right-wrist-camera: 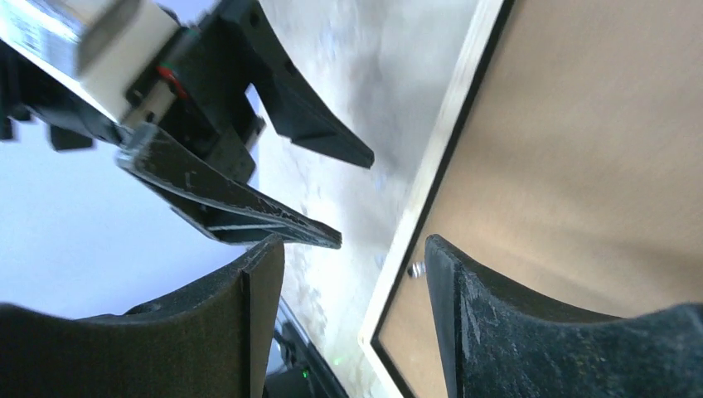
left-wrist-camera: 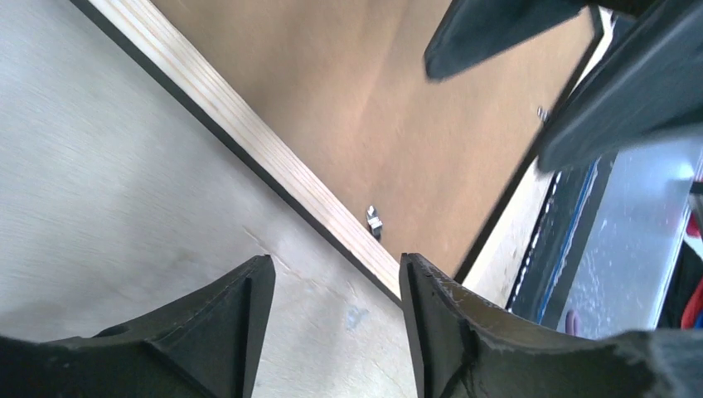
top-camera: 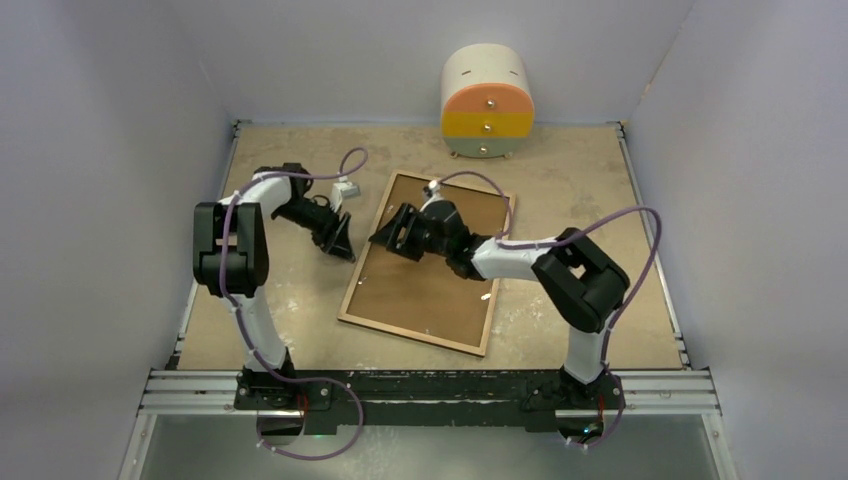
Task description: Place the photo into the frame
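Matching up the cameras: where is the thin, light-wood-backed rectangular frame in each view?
Top external: thin light-wood-backed rectangular frame lies tilted at table centre.
Left wrist: its wood edge crosses diagonally from top left.
Right wrist: its edge slants down the centre.
Shared landmark: flat brown backing board inside it.

Left tool (top-camera: 345, 248) and right tool (top-camera: 386, 243) crowd each other beside the frame (top-camera: 415, 336).
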Robot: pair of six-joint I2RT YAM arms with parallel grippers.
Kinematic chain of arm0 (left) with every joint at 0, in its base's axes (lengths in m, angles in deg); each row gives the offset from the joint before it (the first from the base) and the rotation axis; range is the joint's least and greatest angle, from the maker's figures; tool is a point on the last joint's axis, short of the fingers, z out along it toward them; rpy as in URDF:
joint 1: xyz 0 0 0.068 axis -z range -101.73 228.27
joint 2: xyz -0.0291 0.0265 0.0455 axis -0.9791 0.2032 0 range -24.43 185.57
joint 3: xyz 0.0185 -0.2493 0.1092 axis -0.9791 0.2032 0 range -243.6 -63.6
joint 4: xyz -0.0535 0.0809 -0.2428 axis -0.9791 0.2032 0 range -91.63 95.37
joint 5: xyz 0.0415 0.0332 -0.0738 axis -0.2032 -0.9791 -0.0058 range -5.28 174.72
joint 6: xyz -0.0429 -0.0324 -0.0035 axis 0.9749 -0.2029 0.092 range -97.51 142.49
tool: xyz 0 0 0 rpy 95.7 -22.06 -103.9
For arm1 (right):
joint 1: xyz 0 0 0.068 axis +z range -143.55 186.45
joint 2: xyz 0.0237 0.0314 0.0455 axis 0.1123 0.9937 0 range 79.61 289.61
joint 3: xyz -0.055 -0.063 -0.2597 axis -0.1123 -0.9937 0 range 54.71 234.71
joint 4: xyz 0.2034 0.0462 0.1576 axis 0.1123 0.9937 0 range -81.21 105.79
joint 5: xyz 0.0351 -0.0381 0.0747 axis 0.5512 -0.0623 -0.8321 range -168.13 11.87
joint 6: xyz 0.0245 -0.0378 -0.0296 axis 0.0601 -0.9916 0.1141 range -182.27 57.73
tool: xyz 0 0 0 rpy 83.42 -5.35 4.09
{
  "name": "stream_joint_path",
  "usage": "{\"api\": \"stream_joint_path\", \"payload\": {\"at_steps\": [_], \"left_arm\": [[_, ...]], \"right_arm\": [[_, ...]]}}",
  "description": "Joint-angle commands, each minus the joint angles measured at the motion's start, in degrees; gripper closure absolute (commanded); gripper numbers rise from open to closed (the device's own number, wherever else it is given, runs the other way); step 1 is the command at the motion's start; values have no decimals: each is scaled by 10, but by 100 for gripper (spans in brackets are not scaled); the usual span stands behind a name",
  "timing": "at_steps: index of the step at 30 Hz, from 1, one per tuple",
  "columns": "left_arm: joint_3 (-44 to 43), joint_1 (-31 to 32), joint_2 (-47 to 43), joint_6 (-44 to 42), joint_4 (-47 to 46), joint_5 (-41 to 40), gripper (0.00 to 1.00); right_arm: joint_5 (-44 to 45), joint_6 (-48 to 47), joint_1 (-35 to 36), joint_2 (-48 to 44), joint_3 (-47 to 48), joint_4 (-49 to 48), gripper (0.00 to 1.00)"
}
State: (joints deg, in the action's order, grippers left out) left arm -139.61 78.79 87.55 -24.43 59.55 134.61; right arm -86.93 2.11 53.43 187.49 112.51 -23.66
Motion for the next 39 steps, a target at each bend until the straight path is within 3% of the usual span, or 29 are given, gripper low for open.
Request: {"api": "stream_joint_path", "payload": {"at_steps": [1, 8, 23, 39], "left_arm": [[-74, -1, 42, 56, -24, 57, 38], [-134, 23, 117, 84, -28, 78, 44], [-100, 31, 138, 75, -62, 53, 81], [-79, 32, 131, 66, -70, 38, 88]], "right_arm": [[-15, -42, -48, -30, 23, 18, 34], [3, -97, -85, 49, 114, 77, 38], [7, -123, -106, 194, 276, 124, 42], [-12, -122, -115, 244, 328, 142, 44]]}}
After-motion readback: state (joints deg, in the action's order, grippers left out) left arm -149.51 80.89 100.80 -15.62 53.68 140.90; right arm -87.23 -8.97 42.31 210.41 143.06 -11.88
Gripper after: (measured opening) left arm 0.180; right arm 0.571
